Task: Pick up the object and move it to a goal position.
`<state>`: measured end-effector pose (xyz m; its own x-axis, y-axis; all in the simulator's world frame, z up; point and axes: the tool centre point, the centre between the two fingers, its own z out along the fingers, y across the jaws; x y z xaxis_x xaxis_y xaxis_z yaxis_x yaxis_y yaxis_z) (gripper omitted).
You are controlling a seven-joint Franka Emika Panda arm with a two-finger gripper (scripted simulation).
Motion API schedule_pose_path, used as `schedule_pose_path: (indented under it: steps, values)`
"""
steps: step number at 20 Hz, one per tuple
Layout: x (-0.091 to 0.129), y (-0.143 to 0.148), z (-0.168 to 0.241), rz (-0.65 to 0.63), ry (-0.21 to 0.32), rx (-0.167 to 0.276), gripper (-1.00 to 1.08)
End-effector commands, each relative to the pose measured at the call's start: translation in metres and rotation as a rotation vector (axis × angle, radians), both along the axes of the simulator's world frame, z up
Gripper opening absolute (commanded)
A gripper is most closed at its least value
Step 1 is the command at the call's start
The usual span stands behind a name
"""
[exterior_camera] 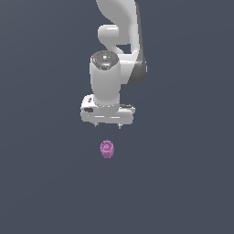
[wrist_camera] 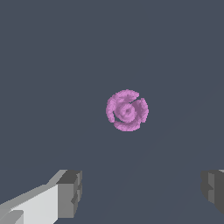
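Wrist view shows you the fingers spread wide apart, with the purple-pink lumpy object ahead of the gap between them, untouched.

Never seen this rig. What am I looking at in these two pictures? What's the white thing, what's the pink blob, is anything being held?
These are simulator renders, not photos. The white thing is a robot arm whose gripper points down. The exterior view comes from a camera off the arm; the wrist view comes from a camera on the arm's wrist, looking past the two grey fingers. The fingers stand wide apart with nothing between them, so nothing is held. The pink blob is the object to be picked up: small, rounded, with a swirl mark, much narrower than the gripper. It lies alone on the plain dark surface, apart from the gripper.
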<state>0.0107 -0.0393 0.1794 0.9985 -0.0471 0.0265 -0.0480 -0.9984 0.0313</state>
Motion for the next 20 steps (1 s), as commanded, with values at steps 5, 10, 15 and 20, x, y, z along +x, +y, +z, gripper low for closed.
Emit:
schedule_pose_path:
  steps: [5, 10, 15, 20]
  values:
    - [0.002, 0.011, 0.003, 0.012, -0.009, 0.010, 1.00]
    - [0.006, 0.034, 0.011, 0.038, -0.028, 0.030, 1.00]
    - [0.006, 0.031, 0.009, 0.036, -0.026, 0.029, 1.00]
    - [0.014, 0.026, -0.001, 0.034, -0.019, 0.029, 1.00]
